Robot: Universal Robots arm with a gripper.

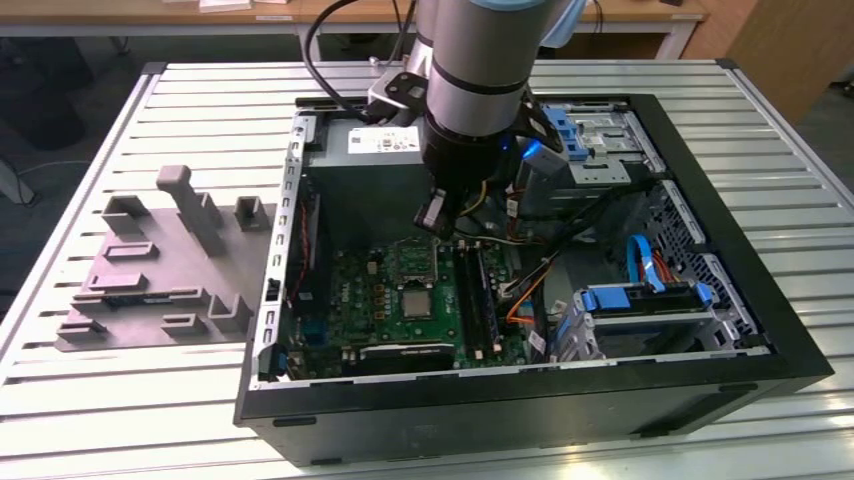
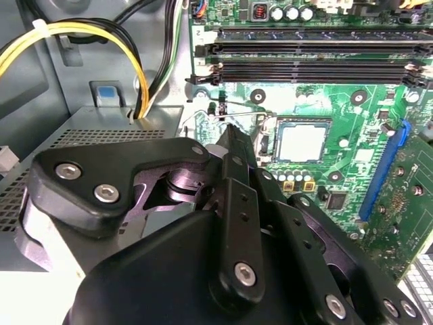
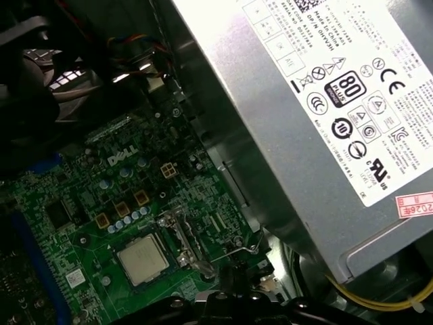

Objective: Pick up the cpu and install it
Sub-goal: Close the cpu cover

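1 robot arm (image 1: pixel 474 80) reaches down into an open black computer case (image 1: pixel 754 330). Its gripper (image 1: pixel 434 215) hangs just above the green board (image 1: pixel 380 300), and in the second wrist view the fingers (image 2: pixel 230 145) are pressed together at the tip with nothing between them.

The cpu (image 1: pixel 418 303) lies flat in its square slot on the green board, silver side up. In both wrist views the cpu (image 2: pixel 302 141) (image 3: pixel 143 259) sits near the gripper tip but apart from it. The metal frame (image 3: pixel 184 238) beside it stands open.

In the first wrist view, a big grey box (image 3: pixel 270 135) has a white label (image 3: pixel 352 88) full of small black print and round marks, with 1 little pink sticker (image 3: pixel 416 203) at its edge. White letters are printed on the green board too.

The case rests on a table (image 1: pixel 147 410) made of pale metal slats. A grey plastic tray (image 1: pixel 147 270) with upright blocks lies on the table at the exterior view's left. Wooden furniture stands behind.

The arm hides part of the grey box in the exterior view. Yellow wires (image 2: pixel 81 30) run off the picture's edge in the second wrist view. The case's far corners are lit and easy to make out in the exterior view.
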